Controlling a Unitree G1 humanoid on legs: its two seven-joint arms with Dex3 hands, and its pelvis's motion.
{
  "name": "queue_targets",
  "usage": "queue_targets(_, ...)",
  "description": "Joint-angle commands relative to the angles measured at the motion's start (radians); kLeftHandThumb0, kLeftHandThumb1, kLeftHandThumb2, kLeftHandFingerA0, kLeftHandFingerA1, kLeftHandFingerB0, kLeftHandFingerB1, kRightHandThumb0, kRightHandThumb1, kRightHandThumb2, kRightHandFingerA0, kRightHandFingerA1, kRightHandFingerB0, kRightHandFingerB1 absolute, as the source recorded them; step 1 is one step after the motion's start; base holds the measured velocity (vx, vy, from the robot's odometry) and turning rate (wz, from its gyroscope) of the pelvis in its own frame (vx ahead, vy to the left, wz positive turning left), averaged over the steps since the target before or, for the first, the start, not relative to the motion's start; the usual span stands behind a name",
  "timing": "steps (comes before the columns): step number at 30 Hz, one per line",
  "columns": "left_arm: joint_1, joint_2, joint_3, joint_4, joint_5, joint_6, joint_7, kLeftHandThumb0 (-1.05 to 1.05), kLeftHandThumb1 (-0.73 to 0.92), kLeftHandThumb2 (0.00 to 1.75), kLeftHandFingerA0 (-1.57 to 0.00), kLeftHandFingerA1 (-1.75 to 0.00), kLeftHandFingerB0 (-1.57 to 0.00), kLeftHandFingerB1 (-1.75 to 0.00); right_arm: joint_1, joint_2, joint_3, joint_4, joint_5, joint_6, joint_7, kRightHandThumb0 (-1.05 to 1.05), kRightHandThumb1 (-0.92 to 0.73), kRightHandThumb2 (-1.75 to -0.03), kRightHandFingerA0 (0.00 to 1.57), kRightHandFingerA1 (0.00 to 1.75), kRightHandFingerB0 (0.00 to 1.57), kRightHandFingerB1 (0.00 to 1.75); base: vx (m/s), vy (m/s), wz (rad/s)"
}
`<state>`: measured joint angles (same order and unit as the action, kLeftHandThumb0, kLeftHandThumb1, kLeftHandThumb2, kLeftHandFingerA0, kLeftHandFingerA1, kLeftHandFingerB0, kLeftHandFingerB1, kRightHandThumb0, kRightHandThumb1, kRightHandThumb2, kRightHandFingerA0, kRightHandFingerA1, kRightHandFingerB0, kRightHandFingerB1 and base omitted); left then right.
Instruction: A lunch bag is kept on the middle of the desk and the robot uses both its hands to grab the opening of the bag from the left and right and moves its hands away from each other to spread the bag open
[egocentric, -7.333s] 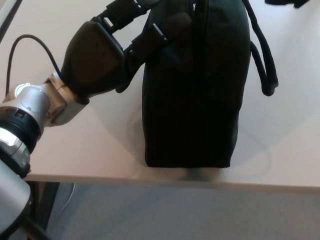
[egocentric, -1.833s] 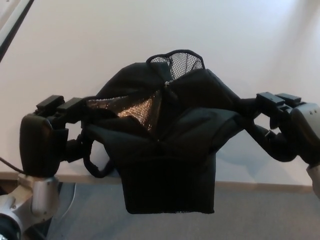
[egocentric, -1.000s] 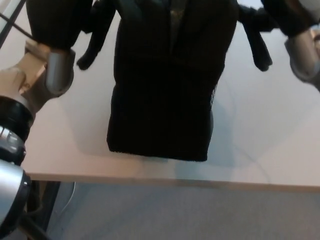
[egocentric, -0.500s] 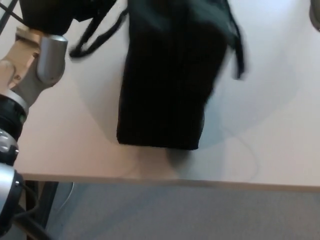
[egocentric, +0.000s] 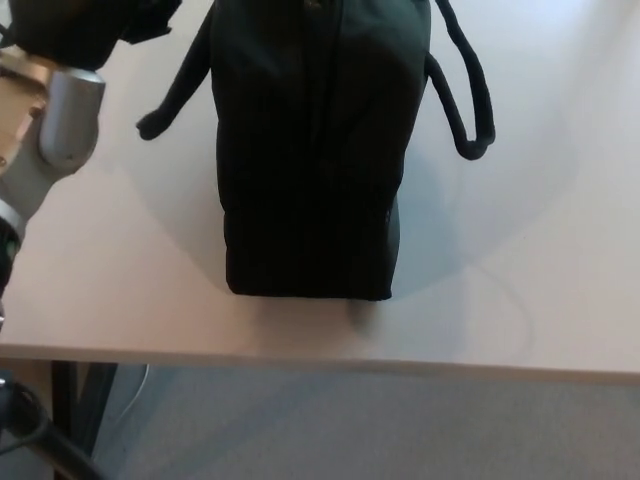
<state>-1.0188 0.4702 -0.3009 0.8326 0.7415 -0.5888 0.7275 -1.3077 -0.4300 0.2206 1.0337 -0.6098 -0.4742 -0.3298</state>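
Observation:
The black lunch bag stands on the pale desk, near its front edge. The picture's top edge cuts off the bag's opening. One black strap hangs down its left side and another strap loops down its right side. My left hand shows only as a black mass in the top left corner, just left of the bag, with its silver wrist below it. Whether it touches the left strap I cannot tell. My right hand does not show.
The desk's front edge runs across the lower picture, with grey carpet beneath it. A dark desk leg and a thin cable show at the lower left.
The bag has shifted. My right hand, at the top right corner half a second ago, is out of view. The bag's blur has settled and both straps hang loose at its sides.

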Motion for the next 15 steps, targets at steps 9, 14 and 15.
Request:
queue_targets(9, 0.567, 0.233, 0.251, -0.482, -0.212, -0.061, -0.127, -0.28, 0.6, 0.65, -0.29, -0.35, -0.24, -0.33, 0.544, -0.255, -0.176, -0.463, 0.165, -0.207, 0.075, -0.63, -0.52, -0.8, 0.24, 0.43, 0.08, 0.37, 0.0, 0.0, 0.0)
queue_targets(14, 0.989, 0.209, 0.413, -0.755, -0.372, -0.125, -0.155, -0.3, 0.65, 0.6, -0.3, -0.35, -0.25, -0.3, 0.926, -0.299, -0.287, -0.658, 0.187, -0.339, 0.022, -0.34, -0.5, -1.02, 0.0, 0.47, 0.0, 0.49, 0.0, 0.0, 0.0)
queue_targets(15, 1.107, 0.192, 0.443, -0.798, -0.39, -0.163, -0.143, -0.24, 0.63, 0.59, -0.29, -0.36, -0.25, -0.3, 1.068, -0.283, -0.316, -0.72, 0.197, -0.381, 0.013, -0.34, -0.49, -1.02, 0.0, 0.48, 0.0, 0.5, 0.0, 0.0, 0.0)
